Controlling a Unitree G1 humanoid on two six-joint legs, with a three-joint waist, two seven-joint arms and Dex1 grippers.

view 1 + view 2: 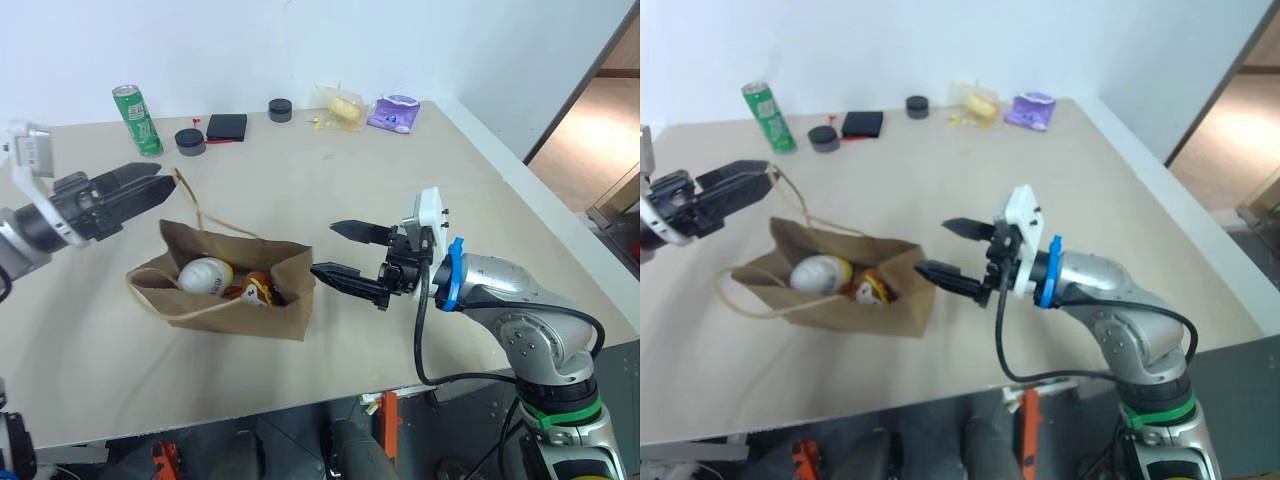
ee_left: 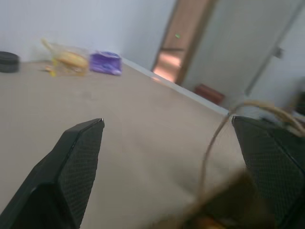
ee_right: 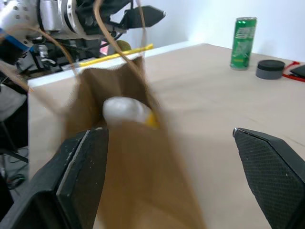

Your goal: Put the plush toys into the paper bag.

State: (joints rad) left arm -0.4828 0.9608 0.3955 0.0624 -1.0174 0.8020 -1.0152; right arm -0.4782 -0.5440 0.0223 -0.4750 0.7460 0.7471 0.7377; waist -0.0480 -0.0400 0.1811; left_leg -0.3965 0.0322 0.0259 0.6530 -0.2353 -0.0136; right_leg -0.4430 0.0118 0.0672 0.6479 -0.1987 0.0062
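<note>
Since both plush toys, the yellow-and-white egg toy (image 1: 205,276) and the brown furry animal (image 1: 259,291), already lie inside the paper bag (image 1: 285,300) near the table's (image 1: 420,210) front edge, the left eye view suggests the placing step is done and what remains is to grip the bag, the left gripper at its cord handle. There the left gripper (image 1: 150,187) has its jaws spread and empty beside a cord handle (image 1: 196,209), one of two, and the right gripper (image 1: 345,252) gapes at the bag's closed end. Along the far edge: one green can (image 1: 136,119), two black discs, one black pad, one clear packet (image 1: 340,107), one purple pouch (image 1: 394,113). Each wrist view shows spread, empty fingers.
</note>
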